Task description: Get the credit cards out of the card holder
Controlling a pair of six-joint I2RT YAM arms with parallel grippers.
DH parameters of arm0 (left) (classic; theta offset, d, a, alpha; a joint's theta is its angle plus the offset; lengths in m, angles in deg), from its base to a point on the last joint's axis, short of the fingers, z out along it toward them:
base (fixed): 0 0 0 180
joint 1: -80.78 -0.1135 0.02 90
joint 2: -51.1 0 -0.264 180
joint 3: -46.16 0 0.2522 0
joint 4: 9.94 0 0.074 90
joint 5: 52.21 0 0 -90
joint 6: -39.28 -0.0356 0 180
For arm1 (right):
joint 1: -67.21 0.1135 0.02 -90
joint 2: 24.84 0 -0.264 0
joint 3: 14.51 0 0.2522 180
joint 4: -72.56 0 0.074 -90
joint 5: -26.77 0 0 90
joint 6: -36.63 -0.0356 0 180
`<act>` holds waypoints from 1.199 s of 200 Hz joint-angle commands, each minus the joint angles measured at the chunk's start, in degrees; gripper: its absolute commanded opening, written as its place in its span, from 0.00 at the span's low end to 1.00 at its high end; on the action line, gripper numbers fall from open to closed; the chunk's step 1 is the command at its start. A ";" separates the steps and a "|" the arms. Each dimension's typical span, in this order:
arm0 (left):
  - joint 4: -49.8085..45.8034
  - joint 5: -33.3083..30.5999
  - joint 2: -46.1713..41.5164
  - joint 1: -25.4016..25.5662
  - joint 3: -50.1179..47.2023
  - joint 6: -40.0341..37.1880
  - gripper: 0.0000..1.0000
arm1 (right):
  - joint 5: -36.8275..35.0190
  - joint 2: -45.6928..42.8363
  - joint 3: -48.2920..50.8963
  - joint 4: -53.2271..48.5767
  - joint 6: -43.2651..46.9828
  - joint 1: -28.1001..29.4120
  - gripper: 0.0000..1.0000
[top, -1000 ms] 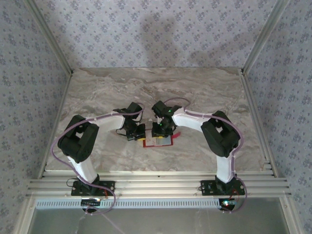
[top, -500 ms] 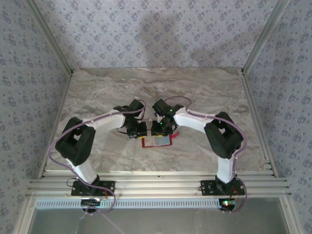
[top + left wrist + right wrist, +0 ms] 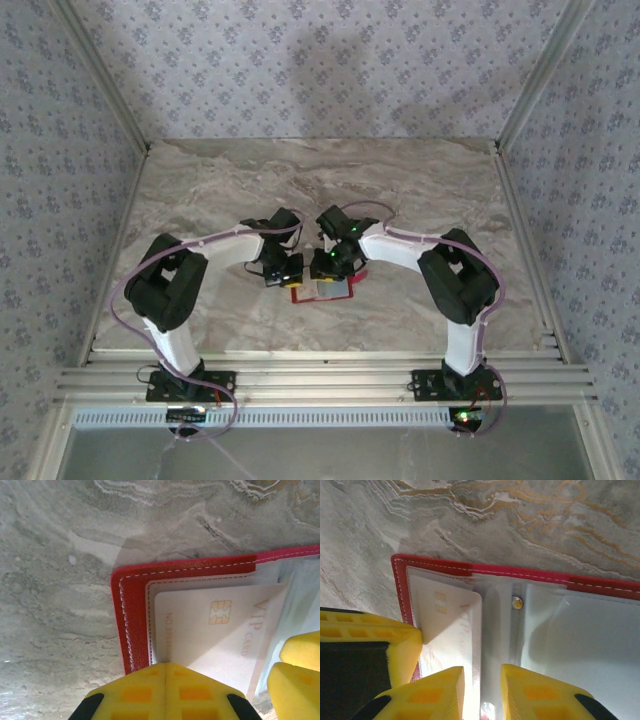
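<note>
just ahead of the clenched left gripper [image 3: 165, 690], a card [image 3: 210, 630] sits in the holder [image 3: 131, 610]; it looks thin, stiff and slick, likely best pinched at its near edge. right gripper [image 3: 482, 690] stands slightly parted.

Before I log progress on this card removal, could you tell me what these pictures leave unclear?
Left wrist view: the left fingers cover the near edge of the credit card, so a pinch is unconfirmed.
Right wrist view: the picture edge cuts off the right end of the card holder.
Top view: the right arm covers its far edge; cards too small to count.
</note>
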 commanded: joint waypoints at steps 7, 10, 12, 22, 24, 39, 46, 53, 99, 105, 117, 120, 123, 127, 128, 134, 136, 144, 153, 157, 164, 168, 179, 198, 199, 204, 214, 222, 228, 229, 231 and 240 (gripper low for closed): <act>-0.60 -0.82 1.12 0.32 -1.40 0.02 0.05 | 3.30 -1.31 2.82 3.42 -0.72 -0.84 0.26; -0.60 -0.82 1.12 0.39 -1.44 0.00 0.05 | 3.50 -1.35 2.88 3.67 -0.72 -0.91 0.26; -0.60 -0.82 1.19 0.35 -1.41 -0.07 0.05 | 3.66 -1.37 2.96 3.96 -0.72 -0.93 0.26; -0.60 -0.74 1.25 0.35 -1.40 -0.04 0.05 | 4.40 -1.28 3.46 5.01 -0.80 -1.15 0.26; -0.56 -0.74 1.35 0.32 -1.40 0.03 0.05 | 4.53 -1.28 3.55 5.15 -0.87 -1.14 0.25; -0.52 -0.74 1.32 0.33 -1.52 0.00 0.05 | 5.68 -1.19 4.08 6.53 -1.20 -1.28 0.23; -0.51 -0.78 1.21 0.35 -1.49 -0.03 0.05 | 6.01 -1.28 4.34 6.99 -1.39 -1.39 0.23; -0.52 -0.82 1.21 0.33 -1.52 0.02 0.05 | 6.24 -1.37 4.58 7.47 -1.57 -1.38 0.22; -0.50 -0.84 1.06 0.37 -1.75 0.06 0.05 | 7.85 -1.99 6.03 9.53 -2.61 -1.55 0.22; -0.51 -0.83 1.04 0.33 -1.75 0.10 0.05 | 8.11 -1.99 6.14 9.70 -2.73 -1.61 0.22; -0.65 -0.85 0.95 0.39 -1.68 -0.03 0.05 | 7.66 -2.24 6.17 9.35 -2.92 -1.55 0.22; -0.59 -0.84 0.95 0.37 -1.73 0.00 0.05 | 7.68 -2.37 6.26 9.35 -2.92 -1.58 0.22; -0.56 -0.83 0.87 0.38 -1.77 -0.01 0.05 | 7.78 -2.49 6.37 9.39 -2.92 -1.61 0.22; -0.60 -0.83 0.86 0.37 -1.75 0.07 0.05 | 7.76 -2.71 6.44 9.53 -3.02 -1.59 0.22; -0.60 -0.87 0.86 0.38 -1.75 0.11 0.05 | 7.69 -2.79 6.46 9.55 -3.01 -1.57 0.22; -0.57 -0.83 0.88 0.32 -1.79 0.09 0.05 | 7.62 -3.07 6.69 9.78 -3.14 -1.62 0.22; -0.59 -0.83 0.87 0.34 -1.78 0.13 0.05 | 7.70 -3.12 6.73 9.91 -3.17 -1.57 0.22; -0.56 -0.85 0.87 0.38 -1.75 0.07 0.05 | 8.20 -3.30 6.99 10.28 -3.25 -1.56 0.22; -0.49 -0.82 0.86 0.35 -1.79 0.13 0.05 | 8.40 -3.40 7.05 10.35 -3.27 -1.62 0.22; -0.56 -0.82 0.86 0.37 -1.75 0.10 0.05 | 8.36 -3.40 7.01 10.29 -3.27 -1.55 0.22; -0.60 -0.84 0.85 0.35 -1.73 0.10 0.05 | 8.24 -3.46 7.00 10.35 -3.29 -1.48 0.22; -0.60 -0.83 0.86 0.34 -1.74 0.06 0.05 | 8.23 -3.40 7.09 10.49 -3.35 -1.47 0.23; -0.52 -0.83 0.86 0.32 -1.77 0.19 0.05 | 8.90 -2.82 6.97 10.76 -3.27 -1.52 0.23; -0.57 -0.82 0.86 0.34 -1.68 0.12 0.05 | 8.97 -1.57 6.63 10.36 -3.21 -1.49 0.23; -0.59 -0.87 0.86 0.33 -1.67 0.13 0.05 | 8.95 -1.56 6.60 10.31 -3.20 -1.47 0.23; -0.60 -0.83 0.86 0.34 -1.71 0.11 0.05 | 8.79 -1.34 6.62 10.23 -3.18 -1.43 0.23; -0.69 -0.82 0.86 0.31 -1.75 0.10 0.05 | 8.48 -1.19 6.64 10.01 -3.18 -1.45 0.24; -0.65 -0.82 0.86 0.35 -1.75 0.06 0.05 | 8.44 -1.12 6.74 10.27 -3.19 -1.40 0.24; -0.59 -0.86 0.77 0.38 -1.83 0.14 0.05 | 8.66 -0.95 6.83 10.43 -3.20 -1.45 0.24; -0.60 -0.84 0.77 0.35 -1.84 0.14 0.05 | 8.66 -0.90 6.83 10.48 -3.19 -1.46 0.24; -0.51 -0.83 0.75 0.37 -1.88 0.14 0.05 | 8.80 -0.86 6.76 10.50 -3.21 -1.46 0.24; -0.46 -0.83 0.75 0.36 -1.92 0.18 0.05 | 8.68 -0.53 6.58 10.10 -3.10 -1.44 0.24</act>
